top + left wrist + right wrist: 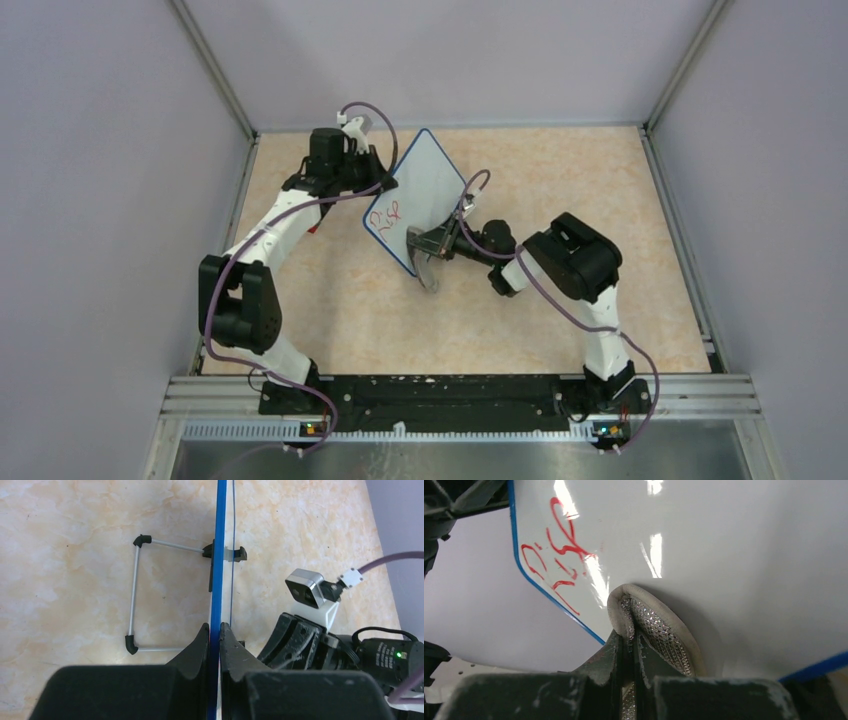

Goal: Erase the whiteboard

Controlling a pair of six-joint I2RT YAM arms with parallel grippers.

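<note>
Black fingers of the left gripper [215, 630] pinch the thin blue frame of the small, flat, rectangular whiteboard [432, 180]. They hold it by its upper-left edge, so it stands tilted up over the mottled beige surface [600, 180] at the centre of the top view. A thin wire stand [134, 595] with black feet juts from the back of the board, at the left of the left wrist view.

In the right wrist view, red handwriting [556, 555] sits at the upper left of the board's face. Just below and right of it, a grey textured cloth [656, 630] presses on bare white. The right gripper [628, 647] is clamped on that cloth.

By my reading the wiping step is in hand, with the marks not yet reached. The next move calls for sliding the cloth up and left across the writing under firm pressure while the left arm braces the board.
</note>
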